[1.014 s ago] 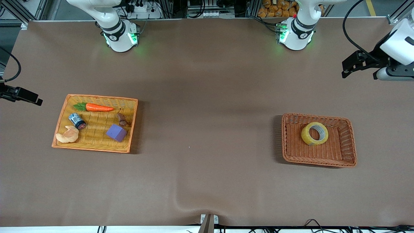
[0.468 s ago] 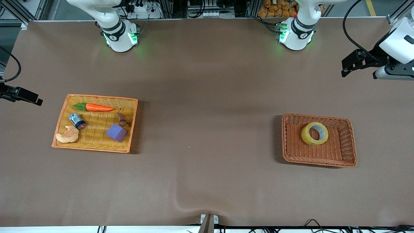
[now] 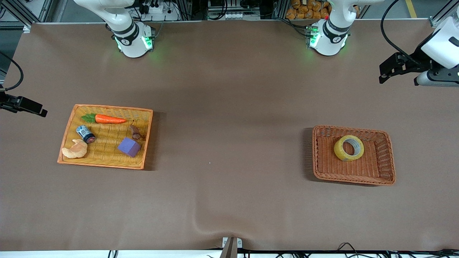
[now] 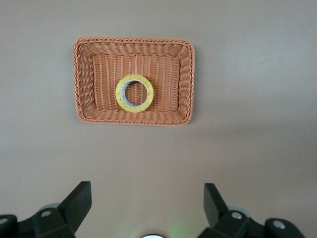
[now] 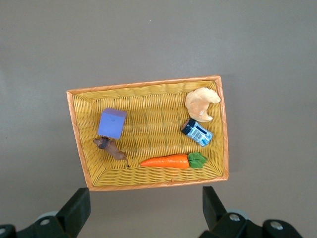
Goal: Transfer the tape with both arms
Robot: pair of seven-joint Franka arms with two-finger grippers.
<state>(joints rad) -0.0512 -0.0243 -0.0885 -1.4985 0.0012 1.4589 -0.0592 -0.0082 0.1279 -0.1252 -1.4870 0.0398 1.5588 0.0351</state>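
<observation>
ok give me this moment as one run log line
tape: in brown wicker basket, untouched | left tool: open, up over table near basket | right tool: open, over yellow basket edge

- Tape [image 3: 349, 148]: one ring-shaped roll of translucent yellow packing tape with a grey-white inner core.
- Pose: the roll lies flat, its open centre facing up; it also shows in the left wrist view [image 4: 134, 93].
- Location: in the brown wicker basket [image 3: 386, 168] toward the left arm's end of the tabletop, near the middle of the basket floor, clear of the walls.
- State: nothing holds or touches it.
</observation>
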